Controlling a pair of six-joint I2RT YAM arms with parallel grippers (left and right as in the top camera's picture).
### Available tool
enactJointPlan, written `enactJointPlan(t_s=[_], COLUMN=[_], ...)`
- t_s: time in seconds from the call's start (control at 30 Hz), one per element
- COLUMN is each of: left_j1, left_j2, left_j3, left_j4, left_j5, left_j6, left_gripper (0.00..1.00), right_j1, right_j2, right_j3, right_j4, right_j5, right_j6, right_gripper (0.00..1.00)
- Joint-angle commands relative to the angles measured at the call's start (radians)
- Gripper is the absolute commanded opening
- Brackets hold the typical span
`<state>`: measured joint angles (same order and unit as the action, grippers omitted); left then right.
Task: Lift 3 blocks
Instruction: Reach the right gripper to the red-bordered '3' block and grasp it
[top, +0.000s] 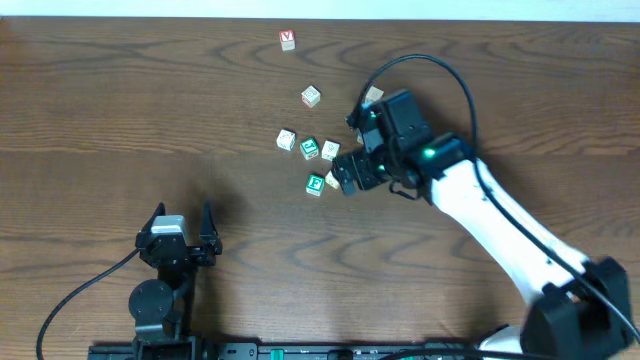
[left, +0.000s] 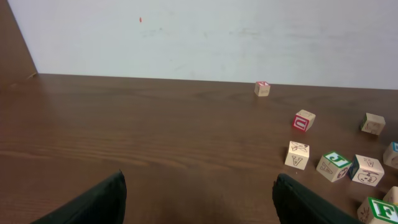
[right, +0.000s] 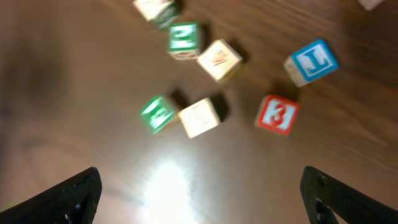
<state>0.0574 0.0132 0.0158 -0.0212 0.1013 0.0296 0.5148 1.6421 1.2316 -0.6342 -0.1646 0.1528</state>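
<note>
In the right wrist view, which is blurred, a green-faced block (right: 157, 114) touches a pale block (right: 199, 117), and a red block with "3" (right: 277, 114) lies a little to their right. My right gripper (right: 199, 186) hovers open just short of them, nothing between its fingers. From overhead, the right gripper (top: 345, 172) sits beside the green "F" block (top: 315, 184) and covers the red one. The green "F" block (left: 376, 210) also shows at the left wrist view's lower right corner. My left gripper (top: 183, 215) stands open and empty near the front left, far from the blocks.
A blue-faced block (right: 311, 62), another green block (right: 184, 38) and a pale block (right: 219, 60) lie beyond the three. Further blocks are scattered toward the back, among them a pale one (top: 311, 96) and a red-topped one (top: 288, 39). The right arm (top: 510, 230) crosses the table's right side.
</note>
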Motion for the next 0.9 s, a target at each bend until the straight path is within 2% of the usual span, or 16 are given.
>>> enactJointPlan(t_s=[0.0, 0.17, 0.27, 0.33, 0.6, 0.73, 0.87], left_j1=[0.005, 0.005, 0.005, 0.005, 0.005, 0.005, 0.005], left_j2=[-0.002, -0.002, -0.002, -0.002, -0.002, -0.002, -0.002], left_j3=[-0.012, -0.012, -0.012, -0.012, -0.012, -0.012, -0.012], left_j4=[-0.041, -0.041, -0.041, -0.041, -0.041, -0.041, -0.041], left_j5=[0.020, 0.020, 0.020, 0.020, 0.020, 0.020, 0.020], left_j6=[0.000, 0.000, 0.000, 0.000, 0.000, 0.000, 0.000], left_gripper=[0.76, 0.76, 0.76, 0.76, 0.76, 0.76, 0.76], right_j1=[-0.003, -0.014, -0.014, -0.018, -0.054, -0.079, -0.091], right_j2=[0.076, 0.177, 0.224, 0.246, 0.303, 0.328, 0.341], right_j3=[0.018, 0.018, 0.018, 0.018, 0.018, 0.018, 0.018], right_j4=[0.057, 0.126, 0.158, 0.173, 0.208, 0.211, 0.214], right_j5=[0.138, 0.171, 0.219, 0.241, 0.243, 0.243, 0.242], right_j6=[0.102, 0.105, 0.120, 0.124, 0.124, 0.124, 0.122], right_gripper=[0.99, 0.99, 0.83, 0.78, 0.81, 0.67, 0.66])
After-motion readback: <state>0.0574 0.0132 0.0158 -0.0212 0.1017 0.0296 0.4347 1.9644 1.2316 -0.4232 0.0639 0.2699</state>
